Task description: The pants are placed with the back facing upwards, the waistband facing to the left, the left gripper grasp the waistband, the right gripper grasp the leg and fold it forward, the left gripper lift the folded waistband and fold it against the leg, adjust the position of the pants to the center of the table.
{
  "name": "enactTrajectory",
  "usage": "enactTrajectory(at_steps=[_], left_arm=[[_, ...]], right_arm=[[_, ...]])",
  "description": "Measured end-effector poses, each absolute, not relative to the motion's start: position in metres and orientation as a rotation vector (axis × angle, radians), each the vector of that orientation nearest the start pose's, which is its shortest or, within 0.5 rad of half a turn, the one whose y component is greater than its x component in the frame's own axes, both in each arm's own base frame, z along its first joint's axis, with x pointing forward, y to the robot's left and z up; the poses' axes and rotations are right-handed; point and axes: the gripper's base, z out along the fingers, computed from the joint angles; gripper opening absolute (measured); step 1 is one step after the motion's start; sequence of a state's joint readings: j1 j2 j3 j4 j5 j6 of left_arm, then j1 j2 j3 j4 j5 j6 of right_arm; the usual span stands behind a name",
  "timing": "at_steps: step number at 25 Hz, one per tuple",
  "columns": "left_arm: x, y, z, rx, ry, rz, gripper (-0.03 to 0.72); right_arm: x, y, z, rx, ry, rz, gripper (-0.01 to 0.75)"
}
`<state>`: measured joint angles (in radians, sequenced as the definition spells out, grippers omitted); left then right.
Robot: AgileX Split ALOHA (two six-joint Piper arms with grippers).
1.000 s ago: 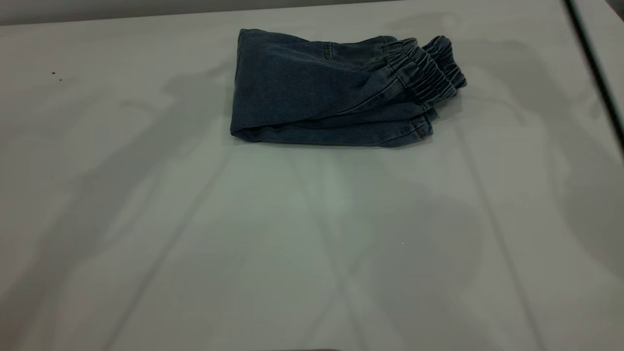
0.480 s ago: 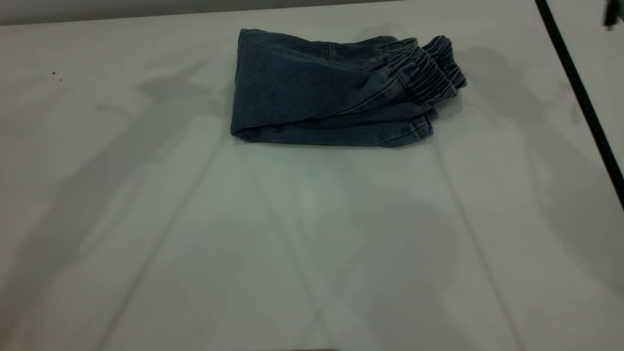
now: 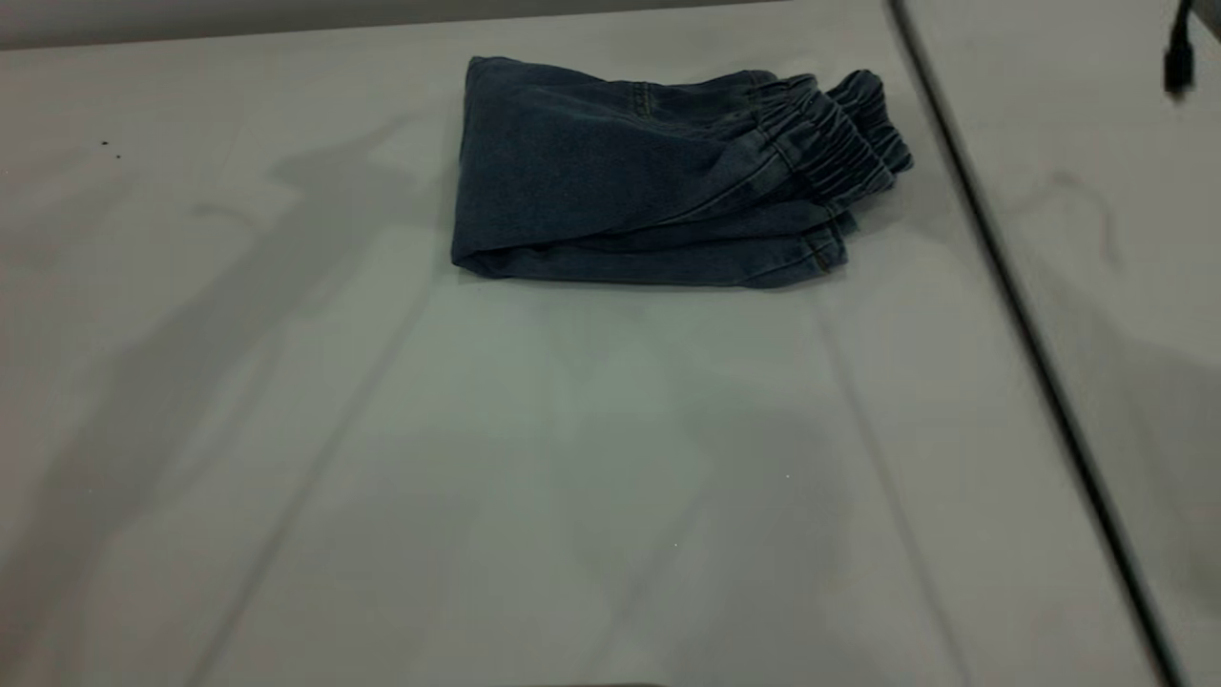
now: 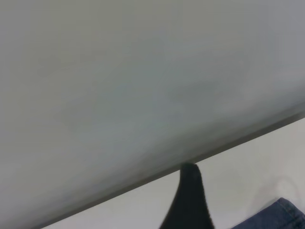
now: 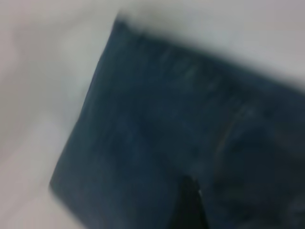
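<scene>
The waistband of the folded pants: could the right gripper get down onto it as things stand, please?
Probably yes. The waistband lies exposed on top at the right end of the folded pants, nothing covering it, with only bare table around. The right wrist view looks straight onto denim, which suggests that arm is near.

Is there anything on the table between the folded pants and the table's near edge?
No: in the exterior view, only bare table lies in front of the pants.

Pale table (image 3: 591,458) w/ folded pants (image 3: 649,176) lying on far part.
</scene>
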<state>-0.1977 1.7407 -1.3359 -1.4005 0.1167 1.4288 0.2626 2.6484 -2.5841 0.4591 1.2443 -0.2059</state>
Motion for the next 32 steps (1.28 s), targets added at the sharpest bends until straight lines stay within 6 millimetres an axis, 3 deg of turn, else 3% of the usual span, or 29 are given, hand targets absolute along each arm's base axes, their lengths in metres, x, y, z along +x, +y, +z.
enactTrajectory(at_steps=[3,13,25,32], left_arm=[[0.406,-0.092,0.307,0.293,1.89,-0.224,0.521],[0.406,-0.094,0.305,0.31,1.897,-0.246,0.521],[0.406,-0.094,0.305,0.314,1.896,-0.243,0.521],[0.406,-0.094,0.305,0.331,1.892,-0.231,0.521]], right_arm=[[0.506,0.195,0.143,-0.601,2.789,0.633,0.475],[0.495,0.206,0.07,-0.654,2.949,0.425,0.475],[0.493,0.204,0.084,-0.569,2.961,0.426,0.474],[0.479,0.199,0.086,-0.558,3.03,0.416,0.474]])
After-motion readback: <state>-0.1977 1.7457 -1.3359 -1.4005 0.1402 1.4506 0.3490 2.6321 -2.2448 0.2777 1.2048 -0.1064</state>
